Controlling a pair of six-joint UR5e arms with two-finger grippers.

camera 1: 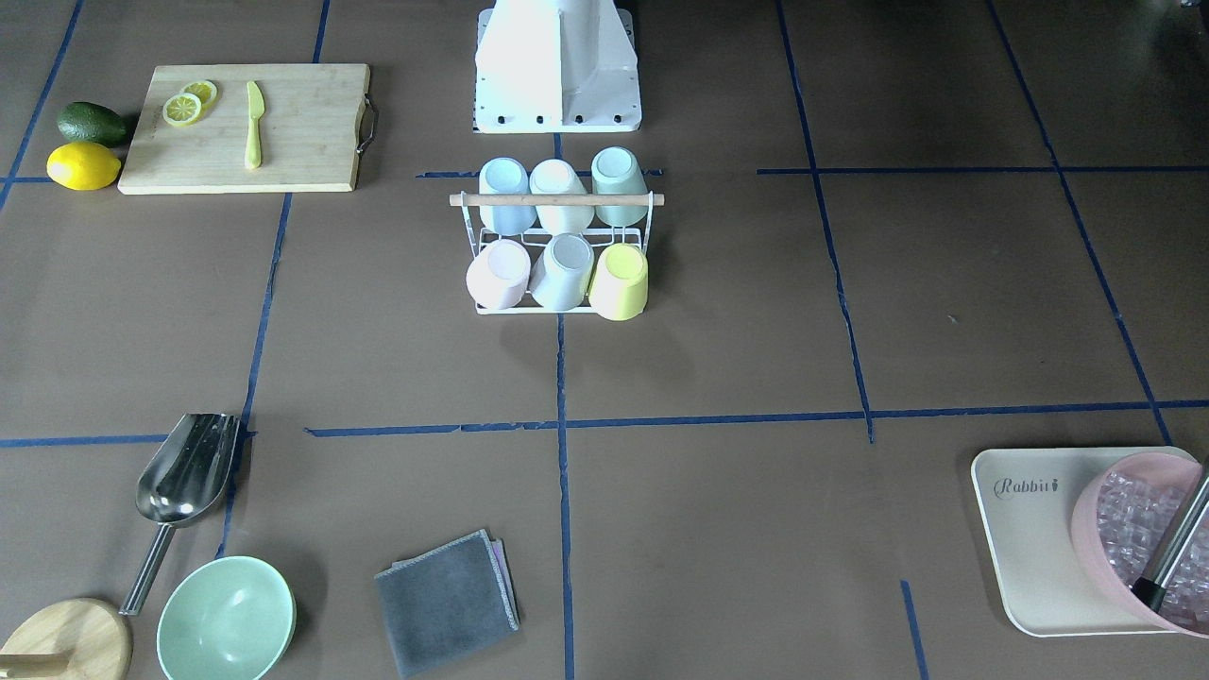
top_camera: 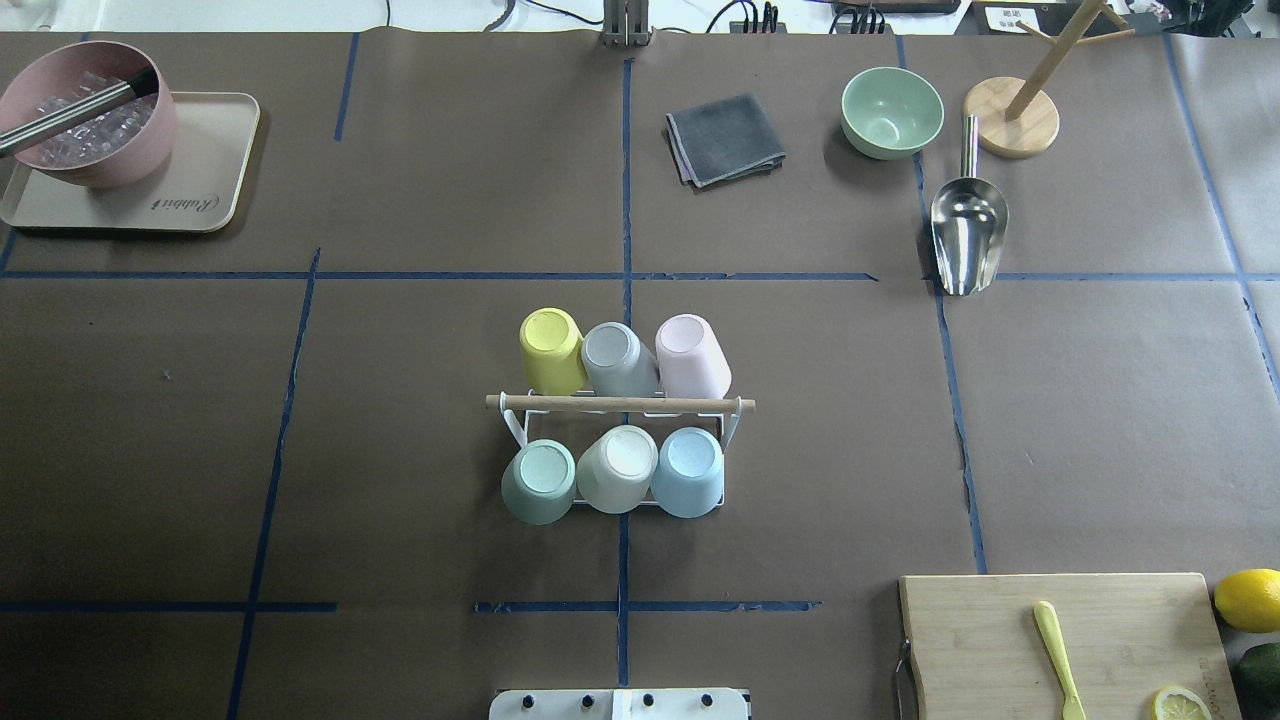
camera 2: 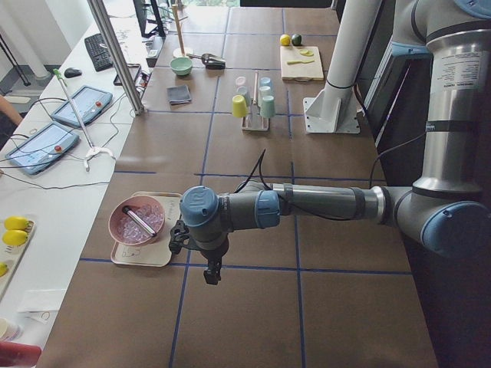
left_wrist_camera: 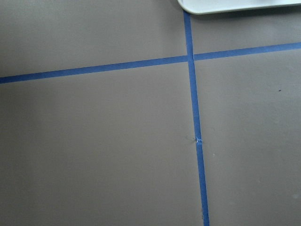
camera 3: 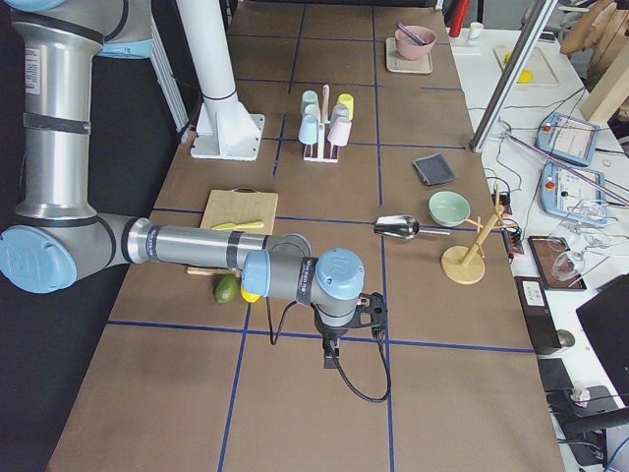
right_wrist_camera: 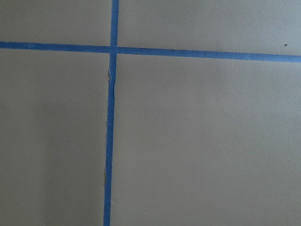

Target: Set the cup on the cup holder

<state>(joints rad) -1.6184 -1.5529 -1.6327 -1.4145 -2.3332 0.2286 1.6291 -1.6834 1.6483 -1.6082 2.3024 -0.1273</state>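
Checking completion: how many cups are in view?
6, all on the cup holder. Far row: yellow cup, grey cup, pink cup. Robot-side row: green cup, white cup, blue cup. None appears hidden.

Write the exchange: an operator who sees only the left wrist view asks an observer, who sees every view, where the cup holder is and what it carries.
Operator: I see only blue tape and a tray corner. Where is the cup holder?
Observer: The cup holder stands mid-table, just ahead of the robot's base.
Operator: What does it carry?
Observer: Six upside-down cups, three per row. The yellow cup ends the far row, on the robot's left.
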